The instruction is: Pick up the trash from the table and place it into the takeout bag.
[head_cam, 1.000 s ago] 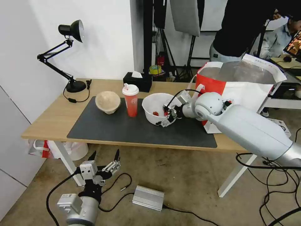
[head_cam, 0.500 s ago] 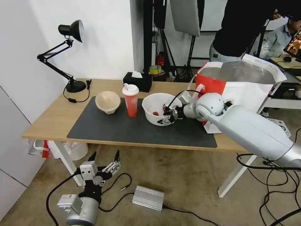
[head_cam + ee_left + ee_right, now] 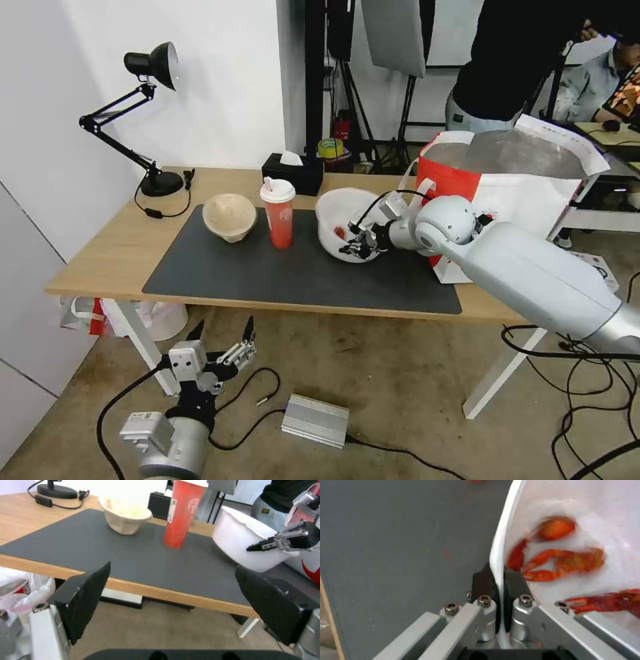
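Right gripper (image 3: 358, 245) clamped on the near rim of the white bowl (image 3: 343, 217), one pad (image 3: 482, 582) outside the wall and one inside, pressed together with only the thin rim between. Bowl tipped up on edge, mouth turned toward the robot; held over the right part of the dark grey mat (image 3: 267, 277), whether it touches the mat cannot be told. Red crayfish scraps (image 3: 566, 560) lying against the sloped inner wall close beside the gripping pad, several pieces, exact count unclear. Three trash items in all: that bowl, one tall red cup (image 3: 278, 213) standing upright with its white lid on, long axis vertical, just left of the bowl, and one beige pulp bowl (image 3: 229, 216) sitting mouth up, left of the cup. One takeout bag, upright at the right end of the table, top open with foil lining showing, just behind the right arm. Left gripper (image 3: 223, 347) parked low, below the table's front edge, fingers (image 3: 87, 597) spread wide and holding nothing.
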Tool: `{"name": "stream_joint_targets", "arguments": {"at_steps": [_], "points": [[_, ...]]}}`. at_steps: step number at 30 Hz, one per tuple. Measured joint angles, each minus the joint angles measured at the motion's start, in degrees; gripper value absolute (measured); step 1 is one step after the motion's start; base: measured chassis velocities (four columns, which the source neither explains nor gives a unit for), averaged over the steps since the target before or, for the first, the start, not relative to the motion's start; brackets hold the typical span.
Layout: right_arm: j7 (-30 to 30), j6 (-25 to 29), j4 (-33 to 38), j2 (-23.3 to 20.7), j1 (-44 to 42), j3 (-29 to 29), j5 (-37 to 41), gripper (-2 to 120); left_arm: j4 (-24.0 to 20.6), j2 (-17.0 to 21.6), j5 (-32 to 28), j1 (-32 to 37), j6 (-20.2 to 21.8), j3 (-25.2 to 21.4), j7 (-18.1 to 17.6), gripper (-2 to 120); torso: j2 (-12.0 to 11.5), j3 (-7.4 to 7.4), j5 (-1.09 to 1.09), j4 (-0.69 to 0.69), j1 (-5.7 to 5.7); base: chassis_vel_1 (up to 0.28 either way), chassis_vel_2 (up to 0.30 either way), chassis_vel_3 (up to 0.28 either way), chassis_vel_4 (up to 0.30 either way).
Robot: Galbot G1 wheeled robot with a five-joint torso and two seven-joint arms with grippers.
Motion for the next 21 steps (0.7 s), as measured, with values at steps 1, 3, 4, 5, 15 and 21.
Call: {"name": "stream_joint_targets", "arguments": {"at_steps": [1, 3, 4, 5, 15, 21], "points": [[0.0, 0.0, 0.0, 0.0, 0.0, 0.0, 0.0, 0, 0.1, 0.0, 0.0, 0.0, 0.0, 0.0, 0.0, 100, 0.0, 0.00, 0.00, 0.00, 0.00, 0.000, 0.000, 0.000, 0.000], [0.0, 0.0, -0.1, 0.1, 0.0, -0.1, 0.0, 0, 0.1, 0.0, 0.0, -0.1, 0.0, 0.0, 0.0, 100, 0.0, 0.00, 0.00, 0.00, 0.00, 0.000, 0.000, 0.000, 0.000], [0.0, 0.0, -0.1, 0.2, 0.0, -0.1, 0.0, 0, 0.2, 0.0, 0.0, -0.1, 0.0, 0.0, 0.0, 100, 0.0, 0.00, 0.00, 0.00, 0.00, 0.000, 0.000, 0.000, 0.000], [0.0, 0.0, -0.1, 0.2, 0.0, -0.2, 0.0, 0, 0.2, 0.0, 0.0, -0.1, 0.0, 0.0, 0.0, 100, 0.0, 0.00, 0.00, 0.00, 0.00, 0.000, 0.000, 0.000, 0.000], [0.0, 0.0, -0.2, 0.4, 0.6, -0.5, 0.2, 0, 0.3, -0.1, -0.1, -0.2, -0.1, 0.1, 0.0, 100, 0.0, 0.00, 0.00, 0.00, 0.00, 0.000, 0.000, 0.000, 0.000], [0.0, 0.0, -0.1, 0.4, 1.2, -0.6, 1.0, 0, 0.3, -0.2, -0.1, -0.3, -0.1, 0.2, -0.1, 100, 0.0, 0.00, 0.01, 0.00, 0.00, 0.000, 0.000, 0.000, 0.000]]}}
